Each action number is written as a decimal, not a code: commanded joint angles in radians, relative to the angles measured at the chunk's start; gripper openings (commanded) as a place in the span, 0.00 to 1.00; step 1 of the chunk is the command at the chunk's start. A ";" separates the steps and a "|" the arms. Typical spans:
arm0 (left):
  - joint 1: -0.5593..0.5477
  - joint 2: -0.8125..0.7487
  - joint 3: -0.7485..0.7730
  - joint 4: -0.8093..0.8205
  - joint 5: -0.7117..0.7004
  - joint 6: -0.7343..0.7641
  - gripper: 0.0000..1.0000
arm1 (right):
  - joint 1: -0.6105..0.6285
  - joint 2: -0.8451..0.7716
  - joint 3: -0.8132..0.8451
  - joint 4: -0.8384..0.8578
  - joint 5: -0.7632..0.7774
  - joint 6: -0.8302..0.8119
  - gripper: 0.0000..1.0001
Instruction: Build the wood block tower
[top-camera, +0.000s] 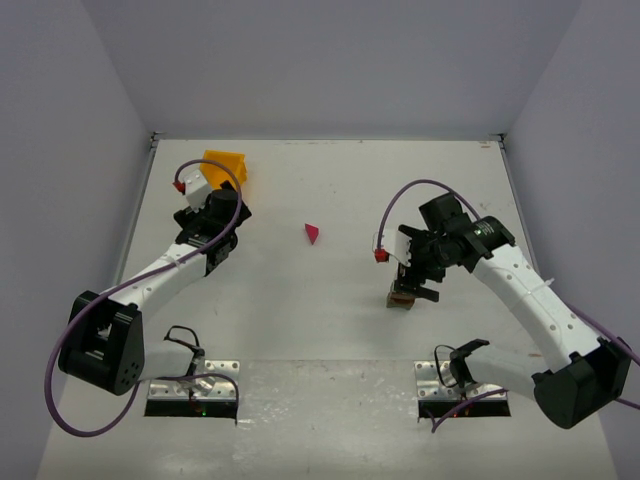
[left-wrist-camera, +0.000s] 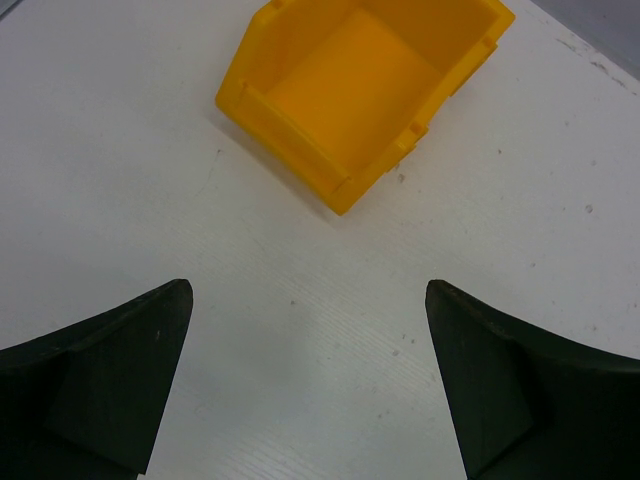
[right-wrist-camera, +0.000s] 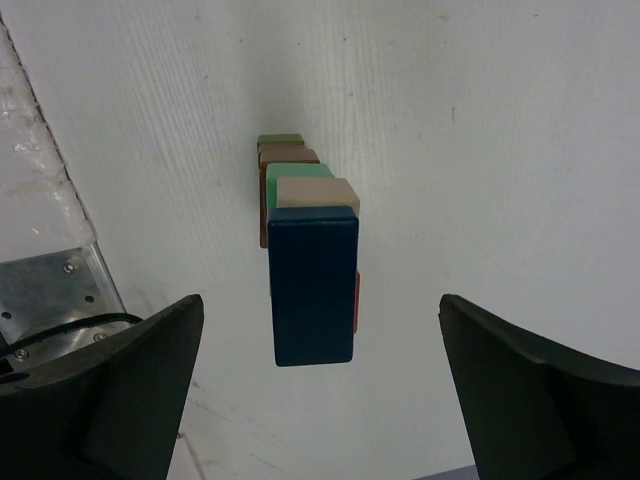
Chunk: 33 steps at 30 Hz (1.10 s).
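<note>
The tower (top-camera: 403, 296) stands right of the table's middle, mostly hidden under my right gripper (top-camera: 413, 278). In the right wrist view I look down on the tower: a dark blue brick (right-wrist-camera: 312, 285) on top, then cream (right-wrist-camera: 316, 192), green (right-wrist-camera: 298, 171) and brown (right-wrist-camera: 288, 154) pieces below, a red edge at its side. My right gripper (right-wrist-camera: 320, 385) is open and empty, its fingers wide on either side above the stack. The magenta triangular prism (top-camera: 313, 233) lies alone near mid-table. My left gripper (left-wrist-camera: 308, 380) is open and empty over bare table.
A yellow-orange plastic bin (top-camera: 224, 166) lies at the back left, empty, just beyond my left gripper; it also shows in the left wrist view (left-wrist-camera: 358, 88). Metal base plates (top-camera: 192, 388) sit at the near edge.
</note>
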<state>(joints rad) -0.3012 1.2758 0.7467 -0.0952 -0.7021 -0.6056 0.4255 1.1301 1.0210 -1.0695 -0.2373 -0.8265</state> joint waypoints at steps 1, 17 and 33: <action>0.007 -0.004 0.034 0.025 0.004 0.013 1.00 | -0.005 -0.021 0.031 0.031 -0.003 0.001 0.99; 0.005 -0.087 -0.011 0.028 0.007 0.011 1.00 | -0.005 -0.050 0.089 0.066 -0.041 0.001 0.99; 0.007 -0.095 -0.014 0.037 0.010 0.020 1.00 | -0.004 -0.057 -0.014 0.143 -0.025 -0.006 0.99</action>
<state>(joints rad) -0.3012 1.2030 0.7376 -0.0937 -0.6876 -0.6007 0.4248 1.0745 1.0240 -1.0034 -0.2805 -0.8344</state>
